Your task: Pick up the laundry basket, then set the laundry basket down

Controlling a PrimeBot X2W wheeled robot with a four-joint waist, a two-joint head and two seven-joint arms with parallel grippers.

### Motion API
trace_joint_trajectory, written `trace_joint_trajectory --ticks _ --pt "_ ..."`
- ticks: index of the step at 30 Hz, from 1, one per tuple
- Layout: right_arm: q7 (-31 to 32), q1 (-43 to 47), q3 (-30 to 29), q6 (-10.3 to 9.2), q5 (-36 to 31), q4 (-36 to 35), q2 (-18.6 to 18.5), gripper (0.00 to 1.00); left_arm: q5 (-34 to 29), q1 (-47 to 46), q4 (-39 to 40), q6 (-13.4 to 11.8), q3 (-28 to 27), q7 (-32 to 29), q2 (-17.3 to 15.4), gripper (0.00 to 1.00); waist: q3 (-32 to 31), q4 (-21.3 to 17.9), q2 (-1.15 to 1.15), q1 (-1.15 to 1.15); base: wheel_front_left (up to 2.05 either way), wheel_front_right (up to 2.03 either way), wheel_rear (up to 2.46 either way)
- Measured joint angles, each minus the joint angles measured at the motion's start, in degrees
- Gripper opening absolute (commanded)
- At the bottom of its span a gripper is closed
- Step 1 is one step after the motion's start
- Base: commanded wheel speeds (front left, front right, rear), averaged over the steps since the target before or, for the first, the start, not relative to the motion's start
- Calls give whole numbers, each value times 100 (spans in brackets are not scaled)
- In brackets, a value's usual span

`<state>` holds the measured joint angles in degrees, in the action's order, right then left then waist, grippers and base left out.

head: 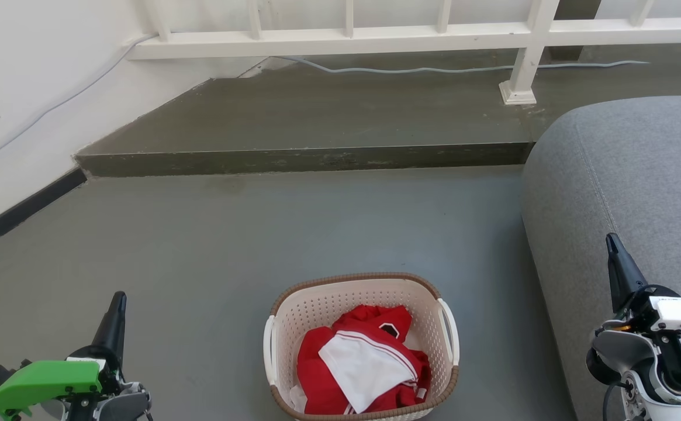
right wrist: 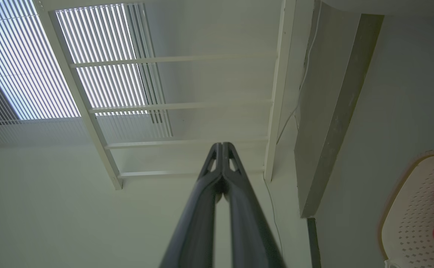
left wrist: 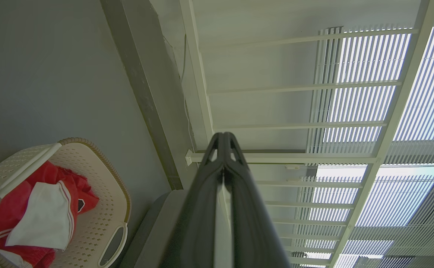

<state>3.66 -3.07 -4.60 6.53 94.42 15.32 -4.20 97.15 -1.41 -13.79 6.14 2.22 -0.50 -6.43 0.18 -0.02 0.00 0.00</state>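
The laundry basket [head: 340, 298], cream perforated plastic with a brown woven-look rim and white side handles, stands on the grey floor at the bottom middle of the head view. It holds red and white clothes [head: 363, 365]. My left gripper [head: 119, 299] is at the lower left, well left of the basket, shut and empty. My right gripper [head: 610, 240] is at the lower right, over the sofa edge, also shut and empty. In the left wrist view the basket [left wrist: 101, 223] lies at the lower left beside the closed gripper [left wrist: 223, 136]. At the right wrist view's right edge, the basket [right wrist: 410, 216] appears beside the shut gripper [right wrist: 222, 145].
A grey sofa [head: 638, 187] fills the right side, close to the basket. A raised concrete step [head: 305, 158] crosses the floor behind, with a white railing [head: 521, 52] and a cable on it. A white wall [head: 18, 105] runs along the left.
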Motion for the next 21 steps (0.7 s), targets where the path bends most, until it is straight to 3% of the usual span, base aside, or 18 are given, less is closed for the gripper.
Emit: trace_joint_trajectory --ticks 21 --pt "1 -2 -8 1 0 27 5 0 0 -54 -57 18 -8 -46 1 0 -3 1 0 0 0 0 0"
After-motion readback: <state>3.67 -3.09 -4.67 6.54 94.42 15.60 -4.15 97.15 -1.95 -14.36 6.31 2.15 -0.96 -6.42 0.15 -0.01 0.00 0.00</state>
